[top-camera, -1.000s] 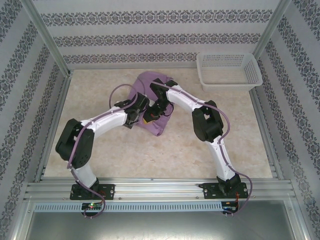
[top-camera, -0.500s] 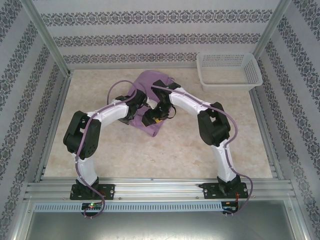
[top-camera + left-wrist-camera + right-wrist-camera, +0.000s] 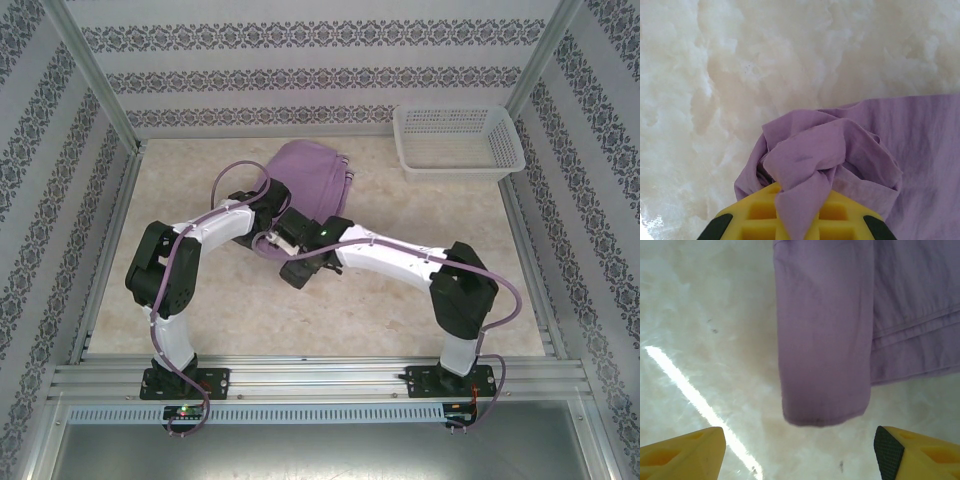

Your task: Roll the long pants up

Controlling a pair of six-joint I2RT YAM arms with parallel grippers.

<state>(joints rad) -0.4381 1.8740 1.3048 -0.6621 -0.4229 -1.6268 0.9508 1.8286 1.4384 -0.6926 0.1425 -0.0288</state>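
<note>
Lilac fabric of the long pants (image 3: pixel 308 182) lay folded and mostly flat, bunched only at the near end, on the pale marbled table (image 3: pixel 420 230), toward the far middle and well apart from the white mesh basket (image 3: pixel 458 165) in the far right corner. From the overhead camera I saw both arms bent inward to the fabric's near edge.

The left gripper (image 3: pixel 799 214) was pressed together on a twisted bunch of the cloth. On my left wrist feed, a tongue of purple ran down between the yellow fingers (image 3: pixel 757 220), and loose folds crowded just beyond them. To the right of that bunch the fabric spread flatter across the tabletop.

The right gripper (image 3: pixel 800 450) stood spread wide with nothing between its fingers. On its wrist feed it hung just short of a folded flap with a rounded end, which lay flat on the table. Layered, stitched edges lay beside that flap on the right, and a bright streak of reflected light crossed the bare surface on the left.
</note>
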